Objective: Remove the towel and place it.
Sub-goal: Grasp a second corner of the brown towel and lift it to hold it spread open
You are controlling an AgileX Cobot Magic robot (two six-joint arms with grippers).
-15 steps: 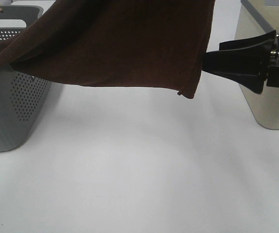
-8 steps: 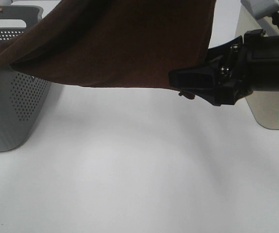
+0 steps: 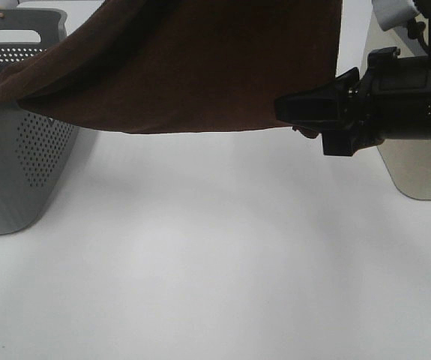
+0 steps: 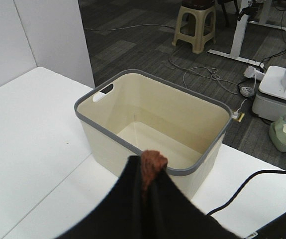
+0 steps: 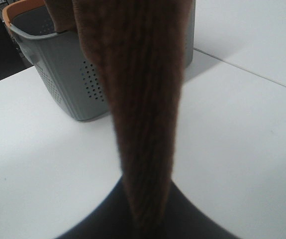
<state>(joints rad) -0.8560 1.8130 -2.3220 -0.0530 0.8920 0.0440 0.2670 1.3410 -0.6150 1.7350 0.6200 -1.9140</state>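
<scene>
Now that the right gripper (image 3: 286, 111) has closed on its hanging corner, the towel (image 3: 200, 67) spans both arms above the table (image 3: 200, 262); left gripper (image 4: 150, 186) pinches the top; far end drapes the grey basket (image 3: 20, 165), not yet clear.

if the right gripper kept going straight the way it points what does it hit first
The towel: the right gripper is shut on its hanging corner, so cloth lies right ahead. Past it, the line runs toward the grey perforated basket, though depth there is hard to judge.
</scene>
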